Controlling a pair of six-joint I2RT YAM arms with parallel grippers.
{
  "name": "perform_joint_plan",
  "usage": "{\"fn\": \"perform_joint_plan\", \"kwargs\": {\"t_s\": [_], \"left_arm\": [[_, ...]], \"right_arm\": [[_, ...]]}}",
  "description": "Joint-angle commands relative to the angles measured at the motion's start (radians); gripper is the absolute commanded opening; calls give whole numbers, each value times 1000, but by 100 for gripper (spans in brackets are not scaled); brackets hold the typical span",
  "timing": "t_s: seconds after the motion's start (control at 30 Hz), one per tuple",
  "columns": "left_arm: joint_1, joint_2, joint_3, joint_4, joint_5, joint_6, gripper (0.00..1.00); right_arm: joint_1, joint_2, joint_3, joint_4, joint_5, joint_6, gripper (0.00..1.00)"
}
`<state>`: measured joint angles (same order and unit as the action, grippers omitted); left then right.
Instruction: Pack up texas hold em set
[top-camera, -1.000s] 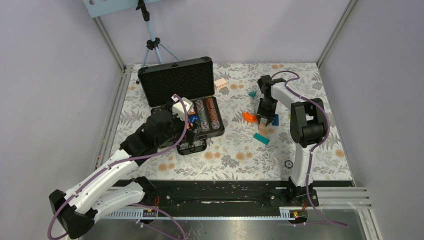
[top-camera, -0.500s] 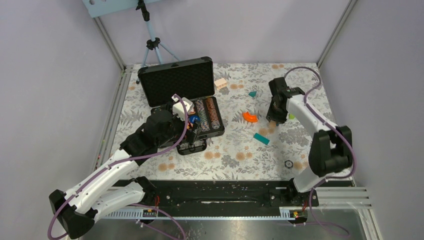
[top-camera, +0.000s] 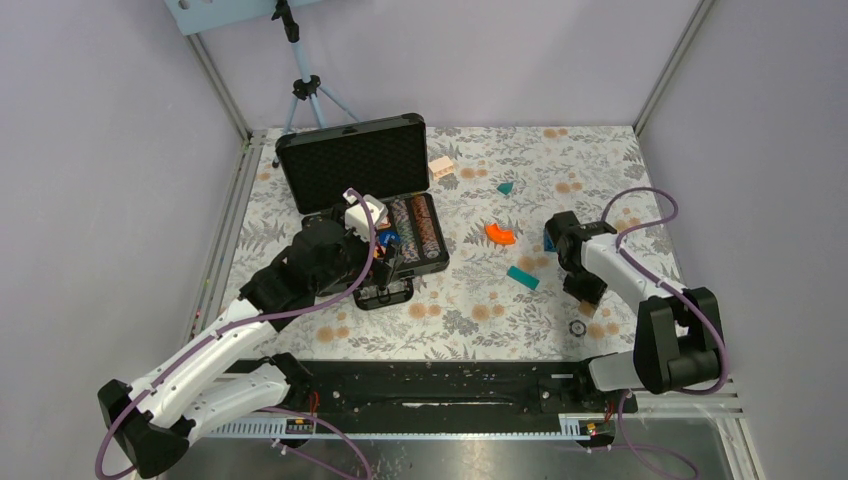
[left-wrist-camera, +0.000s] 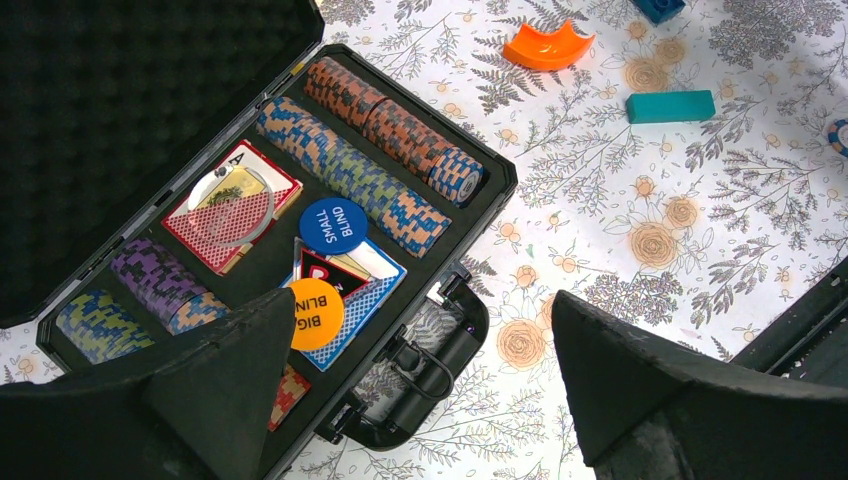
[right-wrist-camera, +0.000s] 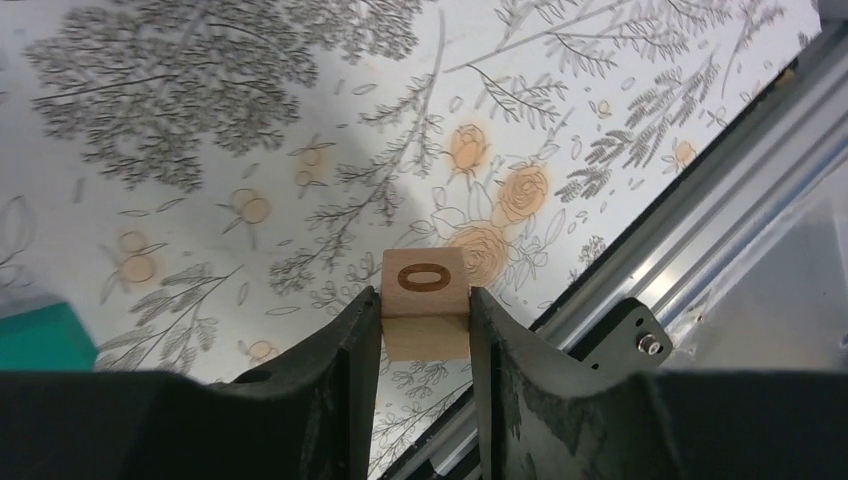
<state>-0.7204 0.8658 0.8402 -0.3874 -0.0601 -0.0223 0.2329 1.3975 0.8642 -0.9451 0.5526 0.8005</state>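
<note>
The black briefcase (top-camera: 352, 160) lies open at the back left, its foam lid raised. In the left wrist view its tray (left-wrist-camera: 505, 180) holds rows of striped chips (left-wrist-camera: 355, 170), two card decks (left-wrist-camera: 232, 205), a blue SMALL BLIND disc (left-wrist-camera: 333, 226) and an orange BIG BLIND disc (left-wrist-camera: 315, 313). My left gripper (left-wrist-camera: 422, 296) is open and empty above the case's handle (left-wrist-camera: 437, 350); it also shows in the top view (top-camera: 385, 265). My right gripper (right-wrist-camera: 425, 300) is shut on a small wooden cube marked "0" (right-wrist-camera: 425, 282), above the floral mat at the near right (top-camera: 584, 292).
A loose striped chip (top-camera: 578, 327) lies on the mat near the right gripper. An orange curved block (top-camera: 500, 234), a teal bar (top-camera: 522, 277), a blue block (top-camera: 553, 239), a small teal piece (top-camera: 506, 187) and a beige block (top-camera: 441, 166) are scattered. The metal rail (right-wrist-camera: 690, 240) borders the mat.
My right arm has swung from the far middle of the mat toward the near right edge, carrying the wooden cube. The left arm and the briefcase have not moved.
</note>
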Motion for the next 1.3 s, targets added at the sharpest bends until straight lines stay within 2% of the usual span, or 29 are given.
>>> {"fn": "perform_joint_plan", "kwargs": {"t_s": [0.0, 0.2, 0.57, 0.93, 1.27], "left_arm": [[4, -14, 3, 50, 12, 10, 99], [5, -17, 2, 50, 9, 12, 99], [4, -17, 2, 49, 11, 12, 99], [5, -15, 1, 50, 21, 12, 99], [5, -10, 0, 50, 22, 11, 99]], "right_arm": [[9, -44, -43, -22, 93, 144, 0], [36, -57, -50, -43, 93, 169, 0], [159, -17, -70, -95, 120, 317, 0], [184, 4, -68, -169, 128, 382, 0], [219, 92, -43, -205, 133, 421, 0]]}}
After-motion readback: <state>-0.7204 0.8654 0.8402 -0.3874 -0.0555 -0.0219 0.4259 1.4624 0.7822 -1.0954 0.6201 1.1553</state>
